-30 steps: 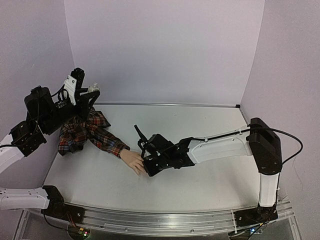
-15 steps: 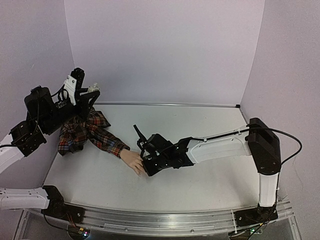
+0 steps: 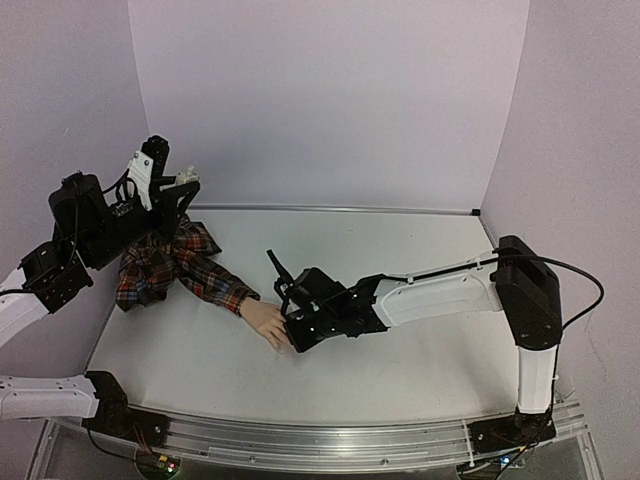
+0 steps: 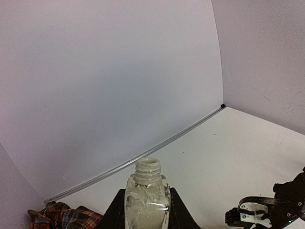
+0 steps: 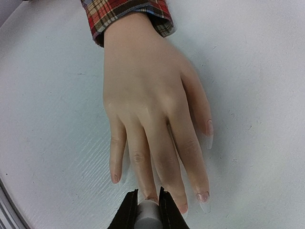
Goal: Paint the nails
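Right gripper [image 5: 148, 206] clenched on brush [image 5: 149, 216] at the hand's [image 5: 143, 95] nails [image 5: 203, 196]. Left gripper [image 4: 147, 213] grasps uncapped bottle [image 4: 147, 191], raised beyond the hand's sleeve [image 3: 180, 262].

Table [image 3: 430, 270]: flat white top, metal strip [image 3: 330, 209] along the far edge, aluminium rail [image 3: 330, 440] along the near edge. One item lying on it: a pale mannequin hand [image 3: 258, 315] in the left half, palm down, flat on the surface, fingers slightly spread and pointing near-right. Its red plaid sleeve [image 3: 180, 262] trails back to the far-left corner and bunches up there, also on the top. Nails [image 5: 203, 196] are clear and long. Surface around the hand is bare white.
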Controlling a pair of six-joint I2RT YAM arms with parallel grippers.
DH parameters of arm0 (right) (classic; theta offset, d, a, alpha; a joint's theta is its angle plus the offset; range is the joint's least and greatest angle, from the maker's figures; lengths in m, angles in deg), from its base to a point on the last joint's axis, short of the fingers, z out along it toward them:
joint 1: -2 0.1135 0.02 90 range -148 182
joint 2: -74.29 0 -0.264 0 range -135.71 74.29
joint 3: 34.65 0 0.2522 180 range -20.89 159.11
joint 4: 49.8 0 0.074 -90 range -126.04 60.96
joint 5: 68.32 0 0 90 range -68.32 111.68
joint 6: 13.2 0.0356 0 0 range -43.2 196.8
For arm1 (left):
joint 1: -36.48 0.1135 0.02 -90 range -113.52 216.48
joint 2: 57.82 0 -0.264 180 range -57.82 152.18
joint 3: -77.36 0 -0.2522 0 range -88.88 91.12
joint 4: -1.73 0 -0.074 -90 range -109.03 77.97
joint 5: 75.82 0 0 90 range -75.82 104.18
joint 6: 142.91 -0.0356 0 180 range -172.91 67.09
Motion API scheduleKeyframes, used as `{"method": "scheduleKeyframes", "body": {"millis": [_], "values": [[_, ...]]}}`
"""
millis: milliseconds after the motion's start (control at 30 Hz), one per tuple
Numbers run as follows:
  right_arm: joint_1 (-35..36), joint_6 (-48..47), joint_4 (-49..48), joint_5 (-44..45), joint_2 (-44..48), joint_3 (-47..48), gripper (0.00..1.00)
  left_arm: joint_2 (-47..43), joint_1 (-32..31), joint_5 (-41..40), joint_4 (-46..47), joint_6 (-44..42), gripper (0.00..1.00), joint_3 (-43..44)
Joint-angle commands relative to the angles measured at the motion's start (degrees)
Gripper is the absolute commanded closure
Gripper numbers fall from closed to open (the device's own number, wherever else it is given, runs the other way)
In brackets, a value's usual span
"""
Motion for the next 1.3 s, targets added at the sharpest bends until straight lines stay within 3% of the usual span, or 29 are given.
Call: {"method": "scheduleKeyframes", "body": {"millis": [0,1267], "values": [[0.0,0.5,0.0,0.2,-0.8,0.4,1.00,-1.0,0.2,0.7,0.8,0.0,1.00,1.5],[0.0,0.5,0.9,0.3,-0.8,-0.6,1.00,-1.0,0.2,0.8,0.8,0.1,1.00,1.7]]}}
